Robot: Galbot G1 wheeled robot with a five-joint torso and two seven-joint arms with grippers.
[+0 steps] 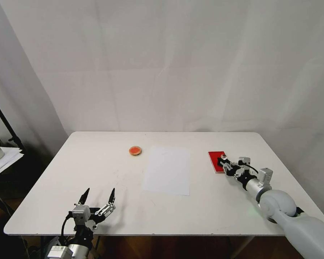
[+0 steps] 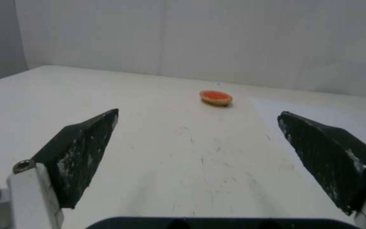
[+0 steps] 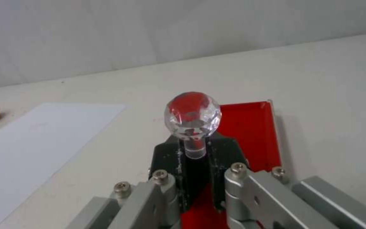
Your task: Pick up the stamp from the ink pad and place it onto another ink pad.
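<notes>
Right gripper (image 1: 225, 162) reaching forward, fingers (image 3: 223, 152) closed, left gripper (image 1: 98, 194) parked low, fingers (image 2: 79, 149) spread
</notes>
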